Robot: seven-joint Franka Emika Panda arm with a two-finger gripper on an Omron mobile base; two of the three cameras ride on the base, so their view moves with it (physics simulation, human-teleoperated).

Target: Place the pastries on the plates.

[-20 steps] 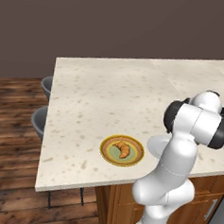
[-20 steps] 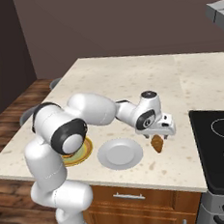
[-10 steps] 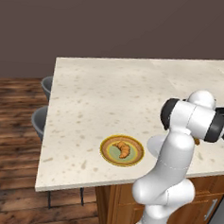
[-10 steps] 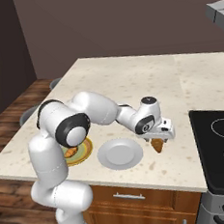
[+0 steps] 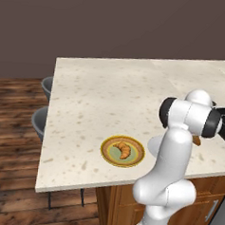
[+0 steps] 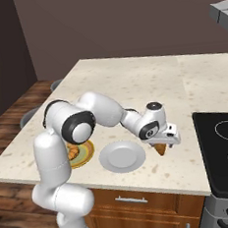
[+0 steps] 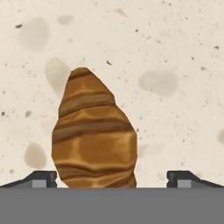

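While the broad speckled cream stone counter (image 6: 132, 79) carries everything in play, the black glass hob (image 6: 223, 150) sits at its right end; the white arm reaches low across the counter's front edge toward that end; next in size come the two plates, the plain pale grey-white round plate (image 6: 122, 156) bare on the counter, and beside it, nearer the counter's left corner, the yellow-rimmed plate with brown rings and a green centre (image 5: 122, 151), which already holds one small golden-brown croissant (image 5: 122, 149); a second golden-brown ridged croissant (image 7: 92, 133) lies on the stone just to the right of the pale plate, between it and the hob, not touching either as far as I can tell; the two-finger gripper (image 6: 163, 142) hangs directly over it with its jaws spread wide and nothing held, the dark fingertips (image 7: 41, 178) standing on either side of the pastry's thick end in the hand view; judging by its look, the croissant should be light, soft and flaky, likely to dent or shed under a hard squeeze, and its tapered tip gives little purchase; the sensible hold is across the broad middle, closing gently, then a short carry to the pale plate.
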